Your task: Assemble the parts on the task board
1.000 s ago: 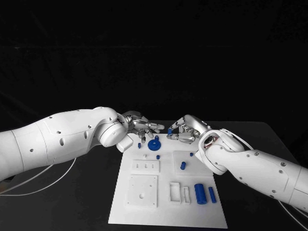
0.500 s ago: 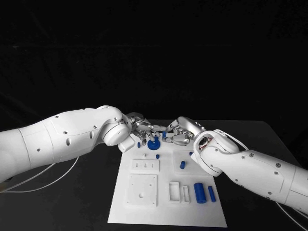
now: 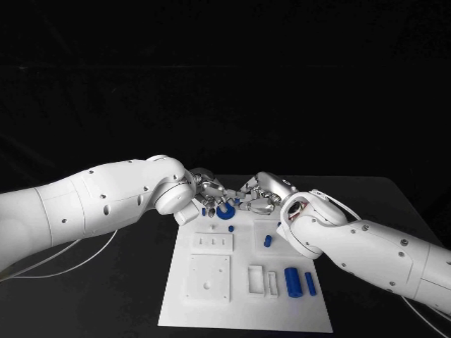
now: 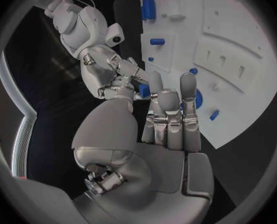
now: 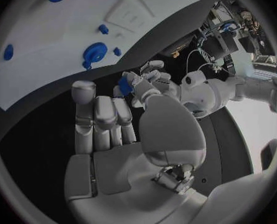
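The white task board (image 3: 287,310) lies lengthwise in the middle of the table. Both hands meet over its far end. My right hand (image 3: 261,193) pinches a small blue part (image 4: 143,90) between thumb and fingertips. My left hand (image 3: 207,191) reaches the same small blue part (image 5: 125,86) with thumb and fingertips; whether it grips it is unclear. Just below the hands a blue disc (image 3: 227,212) sits on the board, partly hidden by the fingers. The left wrist view shows the right hand (image 4: 110,77) beyond the left hand (image 4: 169,129).
On the board's near right lie two blue cylinders (image 3: 292,282) (image 3: 310,284). A small blue peg (image 3: 268,241) sits mid-board and another (image 3: 230,228) near the disc. White raised blocks (image 3: 211,278) occupy the near left. Black table lies on both sides.
My right hand has carried the small blue part left toward my left hand. The left hand's fingers have closed in on it over the blue disc.
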`<state>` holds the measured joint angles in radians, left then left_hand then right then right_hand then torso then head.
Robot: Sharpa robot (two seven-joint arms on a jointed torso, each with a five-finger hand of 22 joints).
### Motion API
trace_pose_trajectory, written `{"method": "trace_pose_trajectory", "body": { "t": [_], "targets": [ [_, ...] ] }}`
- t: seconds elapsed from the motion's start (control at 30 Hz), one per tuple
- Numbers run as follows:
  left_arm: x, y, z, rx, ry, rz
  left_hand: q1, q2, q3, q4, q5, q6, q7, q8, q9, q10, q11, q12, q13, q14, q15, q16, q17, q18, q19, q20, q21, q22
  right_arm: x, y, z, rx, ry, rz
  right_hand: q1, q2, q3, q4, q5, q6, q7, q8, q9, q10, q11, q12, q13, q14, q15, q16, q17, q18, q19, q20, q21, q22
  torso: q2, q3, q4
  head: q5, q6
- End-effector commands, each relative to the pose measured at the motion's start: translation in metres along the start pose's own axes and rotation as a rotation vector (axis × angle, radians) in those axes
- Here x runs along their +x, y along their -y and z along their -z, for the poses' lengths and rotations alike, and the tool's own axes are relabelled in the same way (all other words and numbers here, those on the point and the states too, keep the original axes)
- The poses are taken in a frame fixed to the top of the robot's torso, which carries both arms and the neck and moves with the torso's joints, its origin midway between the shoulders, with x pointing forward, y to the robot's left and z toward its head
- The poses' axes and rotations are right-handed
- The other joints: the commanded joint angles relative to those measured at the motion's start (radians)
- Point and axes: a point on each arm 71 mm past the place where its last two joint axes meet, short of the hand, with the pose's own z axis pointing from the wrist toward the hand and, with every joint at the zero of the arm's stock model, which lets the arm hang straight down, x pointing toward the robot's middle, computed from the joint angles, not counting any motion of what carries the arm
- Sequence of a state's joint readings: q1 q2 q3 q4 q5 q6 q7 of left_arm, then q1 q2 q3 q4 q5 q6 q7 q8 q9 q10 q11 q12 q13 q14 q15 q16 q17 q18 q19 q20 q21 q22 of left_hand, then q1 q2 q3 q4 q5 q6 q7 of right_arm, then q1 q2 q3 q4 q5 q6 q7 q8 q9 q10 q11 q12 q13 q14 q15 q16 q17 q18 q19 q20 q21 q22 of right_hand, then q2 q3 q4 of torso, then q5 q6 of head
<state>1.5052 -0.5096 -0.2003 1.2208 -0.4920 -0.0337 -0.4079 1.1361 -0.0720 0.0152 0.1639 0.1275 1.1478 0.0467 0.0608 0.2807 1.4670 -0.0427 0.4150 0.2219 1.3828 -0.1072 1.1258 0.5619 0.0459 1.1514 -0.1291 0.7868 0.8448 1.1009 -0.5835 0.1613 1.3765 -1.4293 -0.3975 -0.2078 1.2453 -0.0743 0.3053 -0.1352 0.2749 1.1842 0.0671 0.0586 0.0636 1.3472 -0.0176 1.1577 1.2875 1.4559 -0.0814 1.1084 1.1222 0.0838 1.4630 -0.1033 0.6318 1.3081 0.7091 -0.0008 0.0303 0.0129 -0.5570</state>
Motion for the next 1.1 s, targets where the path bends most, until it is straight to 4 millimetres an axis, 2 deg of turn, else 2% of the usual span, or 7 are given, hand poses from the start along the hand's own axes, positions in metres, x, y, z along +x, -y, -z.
{"method": "trace_pose_trajectory", "body": {
  "t": [0.03,0.37,0.53,0.67,0.8,0.97,1.1],
  "targets": [
    [0.0026,0.0027,-0.0004,-0.008,-0.022,-0.035,-0.001,0.017,-0.009,-0.017,0.017,0.005,-0.002,0.004,0.027,0.036,-0.008,-0.007,0.001,-0.001,-0.003,-0.006,0.0,-0.003,0.011,0.0,-0.014,0.013,0.0032,-0.003,-0.0003,-0.009,-0.021,0.014,0.001,-0.005,0.005,-0.001,0.002,0.005,0.002,0.004,0.001,0.005,-0.001,0.001,-0.001,0.001,-0.008,-0.001,-0.001,0.003,0.054,-0.007,0.002,0.057,0.001,0.0,-0.0003,-0.001,0.0],
    [0.0035,0.0037,-0.0015,-0.007,-0.028,-0.041,0.003,0.049,-0.031,-0.05,0.046,0.007,-0.005,0.005,0.085,0.035,-0.009,-0.01,0.003,-0.001,-0.004,-0.007,0.0,-0.005,0.021,-0.001,-0.046,0.052,0.0087,-0.0043,0.0002,-0.012,-0.045,0.02,0.001,-0.005,0.003,0.002,-0.001,0.005,0.002,0.004,0.001,0.006,-0.002,0.002,0.0,0.001,-0.008,-0.001,-0.001,0.003,0.055,-0.007,0.003,0.056,0.001,0.0012,-0.0005,-0.001,-0.005],
    [0.0031,0.0034,-0.0016,-0.008,-0.029,-0.042,0.02,0.09,-0.051,-0.095,0.066,0.01,-0.008,0.004,0.108,0.035,-0.011,-0.011,0.006,-0.002,-0.006,-0.007,-0.001,-0.008,0.029,-0.002,-0.073,0.083,0.0101,-0.0051,0.0006,-0.014,-0.05,0.021,0.001,-0.005,0.003,0.002,-0.001,0.005,0.002,0.004,0.001,0.006,-0.002,0.002,0.0,0.001,-0.008,-0.001,-0.001,0.003,0.055,-0.007,0.003,0.056,0.002,0.0015,-0.0003,-0.001,-0.007],
    [0.0039,0.0039,-0.0019,-0.007,-0.035,-0.045,0.049,0.114,-0.044,-0.12,0.133,0.015,-0.013,0.005,0.112,0.034,-0.013,-0.012,0.007,-0.002,-0.008,-0.007,-0.001,-0.009,0.031,-0.004,-0.08,0.091,0.0107,-0.0057,0.0004,-0.015,-0.052,0.022,0.001,-0.005,0.003,0.002,-0.001,0.005,0.002,0.004,0.001,0.006,-0.002,0.002,0.0,0.001,-0.008,-0.001,-0.001,0.003,0.055,-0.007,0.003,0.056,0.002,0.0017,0.0003,-0.001,-0.008],
    [0.0049,0.0042,-0.0018,-0.005,-0.044,-0.049,0.083,0.134,-0.028,-0.161,0.225,0.022,-0.02,0.006,0.126,0.033,-0.016,-0.018,0.005,-0.003,-0.01,-0.008,-0.001,-0.011,0.031,-0.006,-0.086,0.101,0.011,-0.0054,0.0002,-0.015,-0.053,0.023,0.001,-0.005,0.003,0.002,-0.001,0.005,0.002,0.004,0.001,0.006,-0.002,0.002,0.0,0.001,-0.008,-0.001,-0.001,0.003,0.055,-0.007,0.003,0.056,0.001,0.0013,0.0,0.0,-0.01],
    [0.005,0.0041,-0.0018,-0.002,-0.049,-0.05,0.106,0.144,0.01,-0.216,0.35,0.039,-0.032,0.014,0.19,0.036,-0.02,-0.026,0.002,-0.004,-0.013,-0.007,0.0,-0.014,0.032,-0.01,-0.092,0.113,0.0111,-0.0046,-0.0001,-0.013,-0.053,0.024,0.001,-0.005,0.001,0.003,-0.002,0.005,0.002,0.004,0.001,0.005,-0.001,0.0,-0.001,0.001,-0.008,-0.002,-0.002,0.003,0.054,-0.006,0.001,0.055,0.001,0.0017,-0.0002,-0.001,-0.01],
    [0.0046,0.0043,-0.0022,0.001,-0.047,-0.048,0.093,0.152,0.064,-0.258,0.374,0.032,-0.031,0.014,0.271,0.037,-0.02,-0.03,-0.001,-0.004,-0.014,-0.006,0.001,-0.014,0.032,-0.011,-0.098,0.126,0.0113,-0.005,-0.0001,-0.015,-0.054,0.024,0.001,-0.005,0.001,0.003,-0.002,0.005,0.002,0.004,0.001,0.005,-0.001,0.0,-0.001,0.001,-0.008,-0.002,-0.002,0.003,0.054,-0.006,0.001,0.055,0.001,0.0018,-0.0003,-0.001,-0.01]
  ]
}}
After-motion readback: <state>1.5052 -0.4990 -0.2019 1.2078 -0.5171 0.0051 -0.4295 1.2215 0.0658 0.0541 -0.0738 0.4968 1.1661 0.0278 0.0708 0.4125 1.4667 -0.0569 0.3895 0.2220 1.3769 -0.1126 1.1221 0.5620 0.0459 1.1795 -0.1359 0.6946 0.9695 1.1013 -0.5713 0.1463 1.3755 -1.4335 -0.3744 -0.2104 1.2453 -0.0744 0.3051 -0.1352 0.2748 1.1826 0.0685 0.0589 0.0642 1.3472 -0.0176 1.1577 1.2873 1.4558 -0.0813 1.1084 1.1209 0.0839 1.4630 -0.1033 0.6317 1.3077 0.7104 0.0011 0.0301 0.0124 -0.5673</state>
